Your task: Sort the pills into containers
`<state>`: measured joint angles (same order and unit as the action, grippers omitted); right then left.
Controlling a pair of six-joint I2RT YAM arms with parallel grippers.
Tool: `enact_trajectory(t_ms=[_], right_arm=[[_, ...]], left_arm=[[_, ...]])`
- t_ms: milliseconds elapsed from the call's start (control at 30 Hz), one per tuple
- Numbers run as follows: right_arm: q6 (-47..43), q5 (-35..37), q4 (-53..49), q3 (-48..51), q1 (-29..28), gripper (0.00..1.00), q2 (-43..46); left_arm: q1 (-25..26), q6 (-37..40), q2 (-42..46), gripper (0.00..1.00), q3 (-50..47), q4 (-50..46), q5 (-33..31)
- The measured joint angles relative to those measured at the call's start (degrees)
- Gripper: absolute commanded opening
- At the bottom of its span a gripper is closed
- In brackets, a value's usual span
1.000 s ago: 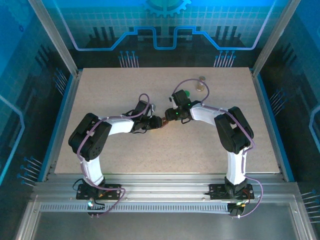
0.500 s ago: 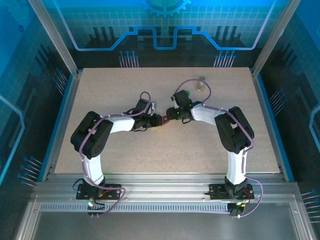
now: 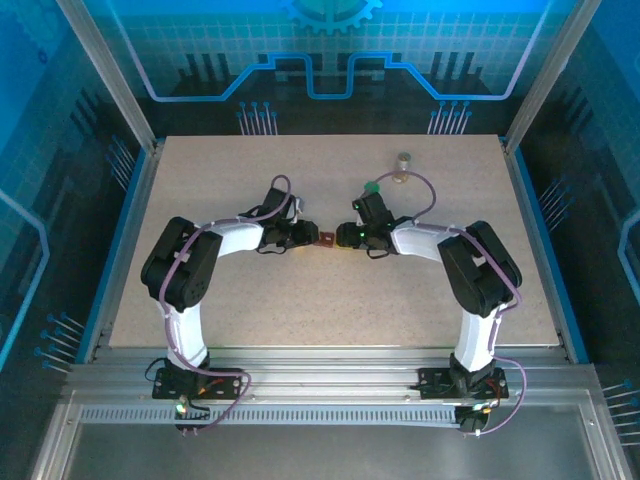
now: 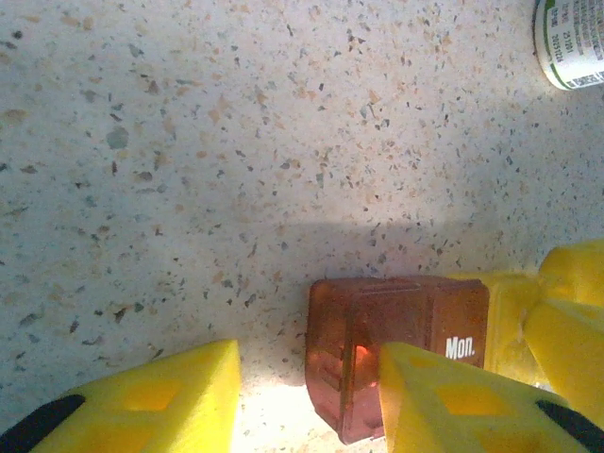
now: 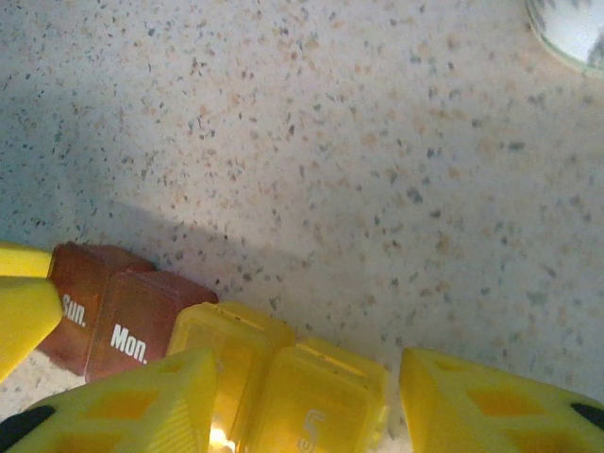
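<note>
The containers lie in a short row at mid-table. The dark red-brown container [image 3: 326,238] [image 4: 396,311] is marked "Sun." and "Mon." [image 5: 132,321], and the yellow container [image 5: 321,396] [image 4: 505,311] adjoins it. My left gripper [image 3: 308,237] [image 4: 307,363] is open at the red-brown end. One of its fingers [image 4: 453,396] overlaps that box, while the other stands clear on bare table. My right gripper [image 3: 343,238] [image 5: 307,368] is open astride the yellow container, with a thin gap at its right finger [image 5: 491,406]. The pills are hidden; I cannot identify an orange glint inside the red-brown box.
A small bottle [image 3: 403,166] stands at the back of the table, right of centre. A white bottle with a green label [image 4: 571,42] is at the top right of the left wrist view. A green object [image 3: 372,186] sits beside my right wrist. Speckled tabletop [image 3: 250,170] lies all around.
Both grippers and the containers have shifted slightly. The right forearm has swung lower and flatter. The left arm has hardly moved.
</note>
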<state>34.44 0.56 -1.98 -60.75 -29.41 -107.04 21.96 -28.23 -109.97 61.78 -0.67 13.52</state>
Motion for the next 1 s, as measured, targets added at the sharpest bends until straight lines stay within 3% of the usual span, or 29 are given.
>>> enact_trajectory(t_ms=[467,600,1000], right_arm=[[0.72,-1.03,-0.31,0.28,0.61,0.55,0.22],[0.66,-1.03,-0.33,0.28,0.61,0.54,0.22],[0.5,-1.05,-0.31,0.26,0.61,0.54,0.15]], left_arm=[[-0.48,-1.99,0.2,0.37,-1.9,2.6,5.57],[-0.48,-3.5,0.2,0.45,-3.21,4.44,7.37],[-0.46,-4.9,0.96,0.38,-5.03,6.14,8.24]])
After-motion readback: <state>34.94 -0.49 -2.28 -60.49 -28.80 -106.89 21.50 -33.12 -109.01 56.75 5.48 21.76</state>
